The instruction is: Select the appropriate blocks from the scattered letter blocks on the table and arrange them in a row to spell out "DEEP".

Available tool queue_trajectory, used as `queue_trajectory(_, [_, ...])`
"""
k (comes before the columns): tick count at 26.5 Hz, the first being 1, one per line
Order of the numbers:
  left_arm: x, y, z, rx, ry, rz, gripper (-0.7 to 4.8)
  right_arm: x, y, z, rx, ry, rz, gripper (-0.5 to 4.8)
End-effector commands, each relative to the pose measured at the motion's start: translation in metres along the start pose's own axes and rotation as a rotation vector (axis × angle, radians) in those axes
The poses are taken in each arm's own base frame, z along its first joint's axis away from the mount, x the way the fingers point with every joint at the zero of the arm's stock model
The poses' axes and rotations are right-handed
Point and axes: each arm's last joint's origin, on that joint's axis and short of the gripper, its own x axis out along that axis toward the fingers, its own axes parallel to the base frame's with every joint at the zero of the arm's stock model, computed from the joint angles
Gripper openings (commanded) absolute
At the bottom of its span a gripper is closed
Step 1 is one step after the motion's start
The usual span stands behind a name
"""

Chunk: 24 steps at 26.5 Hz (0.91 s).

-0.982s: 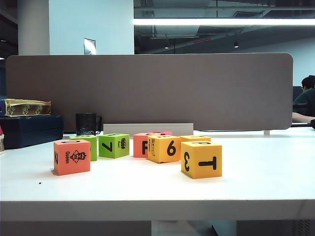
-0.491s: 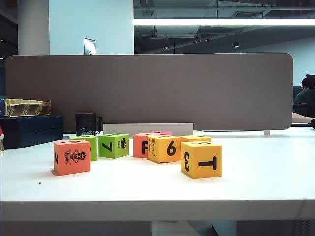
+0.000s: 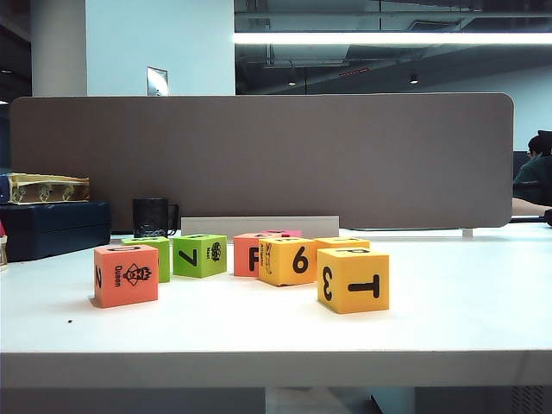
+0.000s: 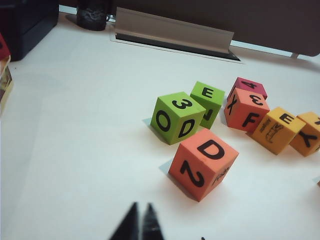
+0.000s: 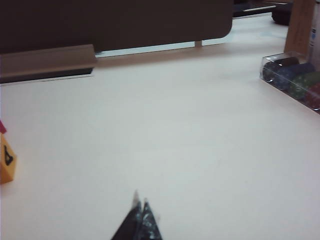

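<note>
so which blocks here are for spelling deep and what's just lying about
For the job:
- salmon D/2 block
- green E block
- yellow E/6 block
- yellow 3/T block

Lying about:
- salmon F block
- black mug
- clear box

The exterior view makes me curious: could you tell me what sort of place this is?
Probably an open-plan office: a white desk backed by a grey partition screen, strip lighting overhead, and a seated person beyond.

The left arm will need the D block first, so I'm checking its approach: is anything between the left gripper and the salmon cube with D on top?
Nothing visible. The left gripper, shut, has bare table between it and the salmon D cube; the green cube sits behind it.
</note>
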Motion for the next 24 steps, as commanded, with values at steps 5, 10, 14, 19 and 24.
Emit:
queue_trajectory(5, [-0.001,-0.003,0.007,-0.11,-0.034,-0.041,-0.06,-0.001,0.004,0.006,0.079,-0.044,0.13,-0.02])
queue_trajectory(10, [-0.008,-0.008,0.026,-0.099,-0.078,-0.065,-0.06,-0.008,0.007,0.027,0.096,-0.101,0.177,-0.02])
queue_trajectory(14, [-0.017,-0.014,0.046,-0.084,-0.131,-0.079,-0.06,-0.018,0.01,0.054,0.092,-0.177,0.197,-0.02])
queue_trajectory(19, [-0.03,-0.022,0.071,-0.073,-0.167,-0.087,-0.06,-0.035,0.013,0.086,0.089,-0.214,0.202,-0.02])
queue_trajectory(24, [-0.031,-0.028,0.094,-0.06,-0.117,-0.106,-0.06,-0.043,0.017,0.12,0.091,-0.157,0.2,-0.02])
